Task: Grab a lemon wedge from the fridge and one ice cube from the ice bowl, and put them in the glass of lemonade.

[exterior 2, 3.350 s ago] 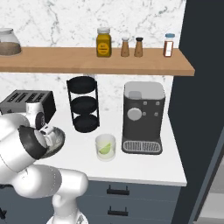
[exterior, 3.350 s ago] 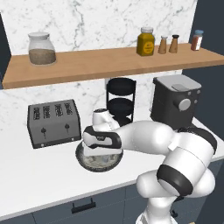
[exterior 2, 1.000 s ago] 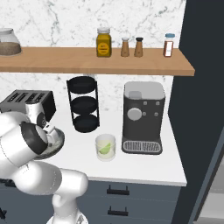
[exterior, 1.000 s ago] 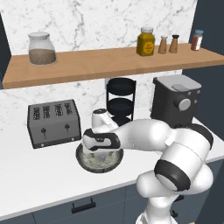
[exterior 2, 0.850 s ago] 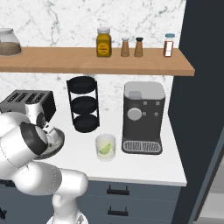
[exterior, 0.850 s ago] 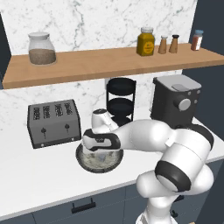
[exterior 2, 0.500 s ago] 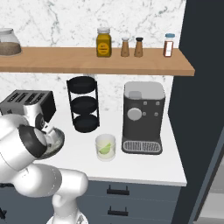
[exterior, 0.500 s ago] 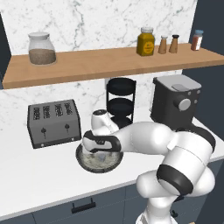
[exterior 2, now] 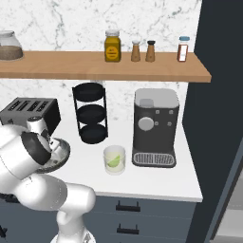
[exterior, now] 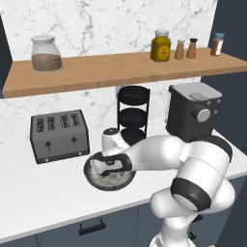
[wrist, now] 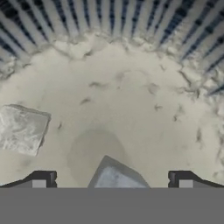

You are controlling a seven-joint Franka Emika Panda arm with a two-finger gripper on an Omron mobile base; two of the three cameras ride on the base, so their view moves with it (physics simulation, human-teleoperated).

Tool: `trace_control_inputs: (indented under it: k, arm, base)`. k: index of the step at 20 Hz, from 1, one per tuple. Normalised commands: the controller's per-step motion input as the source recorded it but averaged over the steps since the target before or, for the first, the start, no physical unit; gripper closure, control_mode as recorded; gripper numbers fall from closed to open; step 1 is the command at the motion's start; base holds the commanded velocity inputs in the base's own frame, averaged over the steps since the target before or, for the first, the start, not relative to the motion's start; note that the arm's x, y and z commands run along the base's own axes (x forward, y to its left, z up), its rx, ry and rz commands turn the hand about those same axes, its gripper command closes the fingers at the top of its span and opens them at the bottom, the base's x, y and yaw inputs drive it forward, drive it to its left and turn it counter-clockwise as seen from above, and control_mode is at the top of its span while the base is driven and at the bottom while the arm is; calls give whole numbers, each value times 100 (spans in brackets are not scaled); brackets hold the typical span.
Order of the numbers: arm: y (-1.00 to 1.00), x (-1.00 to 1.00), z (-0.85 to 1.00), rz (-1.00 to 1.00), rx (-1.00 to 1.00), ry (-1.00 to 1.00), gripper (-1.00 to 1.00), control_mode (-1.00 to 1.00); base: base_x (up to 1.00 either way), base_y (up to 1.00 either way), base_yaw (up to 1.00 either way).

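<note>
While low inside the bowl, gripper (wrist: 112,180): fingers wide apart, holding nothing.
Ice cube (wrist: 116,179): between fingertips.
Ice bowl (exterior: 92,177): on counter, just right of toaster (exterior: 59,136).
Lemonade glass (exterior 2: 114,160): beside coffee machine (exterior 2: 155,127).

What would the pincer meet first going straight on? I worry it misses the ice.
Probably the ice cube lying between the open pincer tips, then the ice bowl floor; depth is unclear.

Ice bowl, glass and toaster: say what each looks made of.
Ice bowl: likely glazed ceramic, given its dark ribbed wall and matte, speckled grey-white floor. An ice cube lies in it, frosty and translucent.
Glass: clear glass or plastic; a green wedge shows through its pale wall.
Toaster: seemingly brushed metal, dull grey with a soft sheen, dark slots on top.
</note>
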Motion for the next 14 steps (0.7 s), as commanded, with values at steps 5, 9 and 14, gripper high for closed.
trace_control_inputs:
  k: [5,9,14]
  arm:
    - [0,0,-30,0,2,1,-100,-100]
    - [0,0,0,0,0,0,-100,-100]
    - [0,-4,-6,0,0,0,-100,-100]
  base:
    - [0,0,0]
    - [0,0,0]
    - [0,0,0]
